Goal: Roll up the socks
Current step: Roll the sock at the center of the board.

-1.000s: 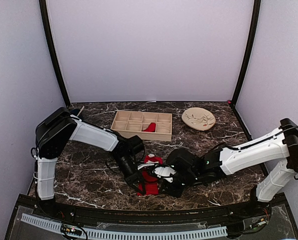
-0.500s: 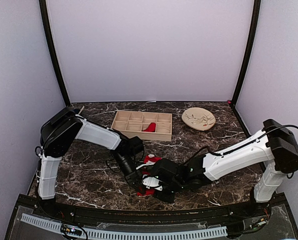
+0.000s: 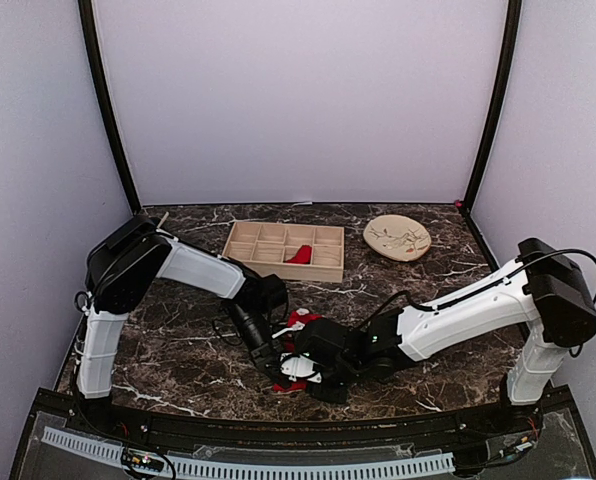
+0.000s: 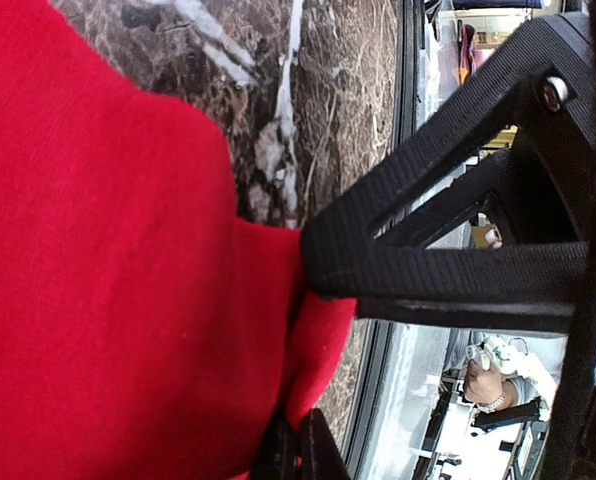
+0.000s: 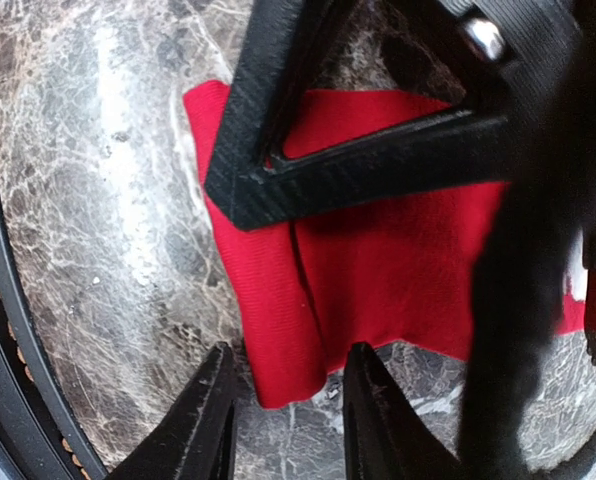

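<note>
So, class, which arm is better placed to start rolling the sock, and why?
Right. The right gripper is open with the sock's folded edge between its jaws, ready to pinch and roll. The left gripper is shut on the sock, so it likely serves best as the anchor.

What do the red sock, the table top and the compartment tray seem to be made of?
Bright red sock: soft matte knitted fabric; fine weave and limp folds show. Dark table top: looks like polished marble, with white veins and some sheen, perhaps imitation. Pale compartment tray: probably bare light wood, by its beige colour and thin flat dividers.
</note>
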Tool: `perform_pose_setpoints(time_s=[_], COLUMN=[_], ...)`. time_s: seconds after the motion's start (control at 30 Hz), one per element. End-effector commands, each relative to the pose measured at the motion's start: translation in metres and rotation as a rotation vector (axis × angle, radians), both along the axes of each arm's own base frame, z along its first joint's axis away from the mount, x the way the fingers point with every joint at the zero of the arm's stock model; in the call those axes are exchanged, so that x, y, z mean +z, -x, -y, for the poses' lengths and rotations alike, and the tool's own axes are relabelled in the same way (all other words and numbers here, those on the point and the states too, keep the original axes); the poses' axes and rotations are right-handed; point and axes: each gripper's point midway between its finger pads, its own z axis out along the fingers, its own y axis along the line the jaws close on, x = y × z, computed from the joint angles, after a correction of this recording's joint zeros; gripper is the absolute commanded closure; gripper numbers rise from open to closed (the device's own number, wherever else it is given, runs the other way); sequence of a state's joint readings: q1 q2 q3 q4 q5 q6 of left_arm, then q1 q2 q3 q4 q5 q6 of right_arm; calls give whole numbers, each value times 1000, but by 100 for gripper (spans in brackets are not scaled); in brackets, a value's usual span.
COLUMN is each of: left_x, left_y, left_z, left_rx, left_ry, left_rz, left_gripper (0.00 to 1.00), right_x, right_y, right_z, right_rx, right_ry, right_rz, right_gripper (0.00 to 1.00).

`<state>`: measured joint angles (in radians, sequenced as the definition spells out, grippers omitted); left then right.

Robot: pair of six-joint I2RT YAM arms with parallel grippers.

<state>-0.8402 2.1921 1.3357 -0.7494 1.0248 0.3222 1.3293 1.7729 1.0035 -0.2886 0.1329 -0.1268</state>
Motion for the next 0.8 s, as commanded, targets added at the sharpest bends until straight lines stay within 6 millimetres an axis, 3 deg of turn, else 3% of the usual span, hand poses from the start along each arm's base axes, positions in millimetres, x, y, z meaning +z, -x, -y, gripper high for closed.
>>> perform_pose_setpoints(time_s=[0.0, 0.27, 0.77], left_x=[-8, -11, -11], left_y=[0, 0, 0], left_z=[-4, -3, -3], left_rx=[-17, -16, -15], left_ry=[-25, -28, -24], left_rz=[0, -19, -34], left_gripper=[100, 100, 100], right_x=[7, 3, -21], right_y=[1, 8, 8], right_z=[-16, -23, -8], right_rx=[47, 93, 92], right_ry=[-21, -2, 74], right_rz=[35, 30, 26], right_gripper=[67, 70, 75])
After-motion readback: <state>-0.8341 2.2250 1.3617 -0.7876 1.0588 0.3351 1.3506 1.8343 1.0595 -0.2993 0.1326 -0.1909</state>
